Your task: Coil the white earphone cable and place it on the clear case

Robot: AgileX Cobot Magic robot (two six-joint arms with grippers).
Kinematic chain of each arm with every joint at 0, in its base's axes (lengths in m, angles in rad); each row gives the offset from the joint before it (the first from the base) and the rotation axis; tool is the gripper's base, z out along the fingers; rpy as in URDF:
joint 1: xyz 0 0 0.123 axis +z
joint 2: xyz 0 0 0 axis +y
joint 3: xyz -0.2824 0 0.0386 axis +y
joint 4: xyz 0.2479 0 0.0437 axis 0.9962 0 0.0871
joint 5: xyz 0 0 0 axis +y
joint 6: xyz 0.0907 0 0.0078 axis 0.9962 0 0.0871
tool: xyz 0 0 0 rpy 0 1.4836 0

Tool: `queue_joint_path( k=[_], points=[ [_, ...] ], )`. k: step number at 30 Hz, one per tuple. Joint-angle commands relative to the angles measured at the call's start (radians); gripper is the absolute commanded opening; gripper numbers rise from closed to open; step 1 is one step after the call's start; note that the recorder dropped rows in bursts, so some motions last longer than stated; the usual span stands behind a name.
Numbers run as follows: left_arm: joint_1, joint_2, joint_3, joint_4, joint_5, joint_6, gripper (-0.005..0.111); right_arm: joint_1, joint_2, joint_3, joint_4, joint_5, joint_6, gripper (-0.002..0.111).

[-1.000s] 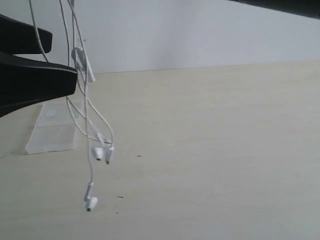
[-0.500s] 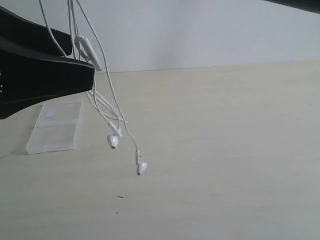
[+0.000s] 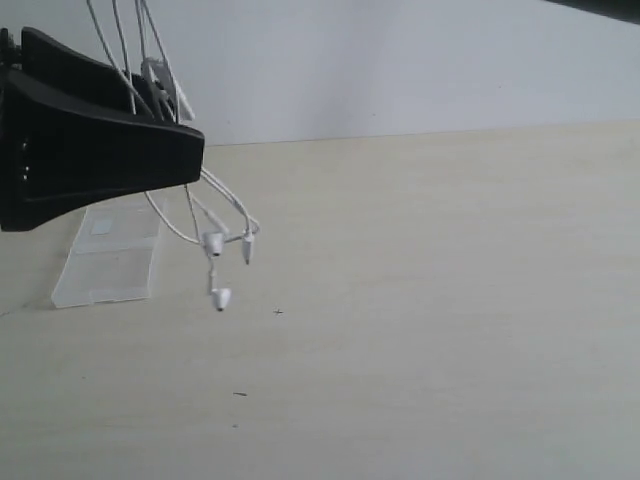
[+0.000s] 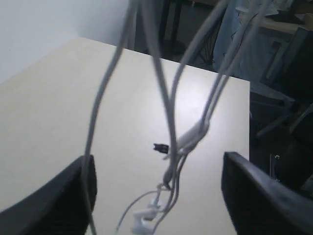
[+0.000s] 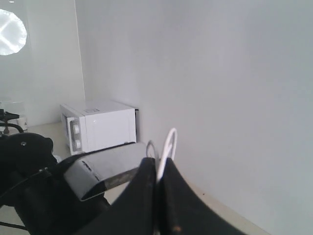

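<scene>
earphone cable point(image 3: 212, 243) hangs pinched in right gripper point(image 5: 157, 171), strands between left gripper's point(image 4: 159, 160) parted jaws.

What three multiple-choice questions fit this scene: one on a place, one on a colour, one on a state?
1. Where is the clear case? A flat on the table; B on a shelf; C held in the air.
2. What colour are the fingers of the left gripper? A white; B black; C red.
3. The white earphone cable is: A coiled on the case; B lying along the table; C hanging in the air.
Answers: 1 A, it lies on the tabletop at the exterior view's left. 2 B, both show black. 3 C, its strands hang between the open fingers.
</scene>
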State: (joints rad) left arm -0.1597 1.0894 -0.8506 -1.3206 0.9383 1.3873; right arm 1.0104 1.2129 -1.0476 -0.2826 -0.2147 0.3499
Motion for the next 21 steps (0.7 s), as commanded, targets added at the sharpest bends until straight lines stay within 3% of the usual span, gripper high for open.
queue_joint_path(
  k=[1, 14, 17, 21],
  points=[
    [-0.002, 0.018, 0.004, -0.037, 0.021, 0.022, 0.061, 0.002, -0.001, -0.007, -0.002, -0.029, 0.001, 0.0],
    [-0.002, 0.027, 0.004, -0.117, 0.032, 0.064, 0.065, 0.002, -0.001, -0.007, -0.004, -0.024, 0.001, 0.0],
    [-0.002, 0.027, 0.004, -0.123, 0.032, 0.069, 0.057, 0.002, -0.001, -0.007, -0.004, -0.026, 0.001, 0.0],
    [-0.002, 0.029, 0.004, -0.125, 0.032, 0.069, 0.034, 0.002, -0.001, -0.007, -0.004, -0.026, 0.001, 0.0]
  ],
)
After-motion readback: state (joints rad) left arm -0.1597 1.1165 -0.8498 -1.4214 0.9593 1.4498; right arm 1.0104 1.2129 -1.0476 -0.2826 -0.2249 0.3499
